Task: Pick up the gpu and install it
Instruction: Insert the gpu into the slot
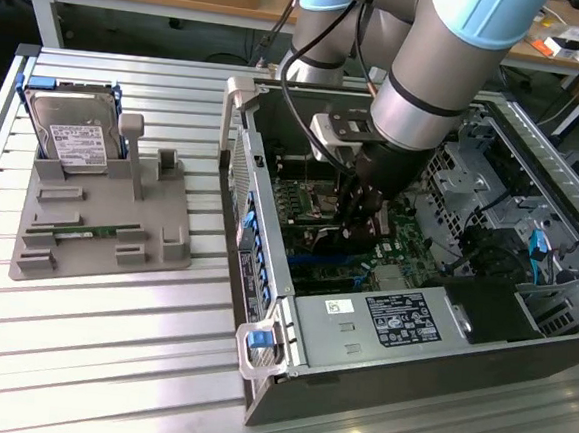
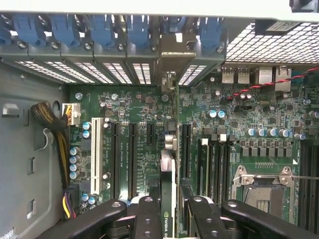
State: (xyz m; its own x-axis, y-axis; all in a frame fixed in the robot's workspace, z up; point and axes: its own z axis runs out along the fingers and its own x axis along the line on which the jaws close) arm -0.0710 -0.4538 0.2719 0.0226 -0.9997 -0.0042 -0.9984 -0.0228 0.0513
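Slatted metal bench (image 1: 108,353) carried an open computer case (image 1: 377,374). Inside, gripper (image 2: 168,209) fingers were closed on the gpu (image 2: 168,169), held edge-on above the motherboard (image 2: 134,104) slots, apparently unseated. Item judged thin, rigid, light, fragile; best pinched along its top edge.

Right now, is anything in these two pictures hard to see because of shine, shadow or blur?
In the exterior view, the ribbed metal table catches bright glare near the computer case, and the case's inside under the arm lies in shadow. In the wrist view, the motherboard is evenly lit and crisp, while the end effector, shut on the gpu, looks soft-edged close to the lens.
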